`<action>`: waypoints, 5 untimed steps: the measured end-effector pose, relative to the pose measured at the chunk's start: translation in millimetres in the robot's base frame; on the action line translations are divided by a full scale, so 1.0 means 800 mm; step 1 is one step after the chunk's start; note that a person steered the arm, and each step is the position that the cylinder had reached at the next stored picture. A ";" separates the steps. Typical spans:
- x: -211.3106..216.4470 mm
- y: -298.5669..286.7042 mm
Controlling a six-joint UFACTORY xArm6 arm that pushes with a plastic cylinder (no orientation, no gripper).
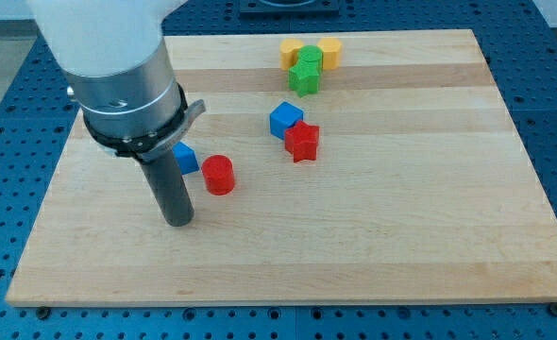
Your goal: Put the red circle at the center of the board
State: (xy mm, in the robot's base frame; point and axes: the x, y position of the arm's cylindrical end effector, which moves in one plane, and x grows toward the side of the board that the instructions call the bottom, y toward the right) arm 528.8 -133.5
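Here the red circle (219, 175), a short red cylinder, stands left of the middle of the wooden board (430, 236), apart from every other block. My tip (179, 221) rests on the board just beside it, to its lower left in the frame, with a narrow strip of bare wood between the two; they look close but not touching. There are no jaws on this arm, only the straight dark rod, so nothing is clasped and anything moved is moved by pushing.

The relation that matters: the centre of the board lies to the right of the red circle and about level with it or slightly higher in the frame, while my tip sits on the opposite, lower-left side. That is roughly the correct side to push from, I judge, though a push from this spot would send the cylinder up and right.

A blue block (185, 157), partly hidden behind the rod, sits just up and left of the red circle. A blue cube (285, 120) and a red star (302, 142) lie touching near the centre, slightly above it, and could get in the way. At the upper middle, a green block (306, 74) sits against two yellow blocks (313, 51).
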 end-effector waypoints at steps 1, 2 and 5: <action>-0.021 0.012; -0.047 0.043; -0.079 0.089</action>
State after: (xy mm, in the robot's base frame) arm 465.4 -62.1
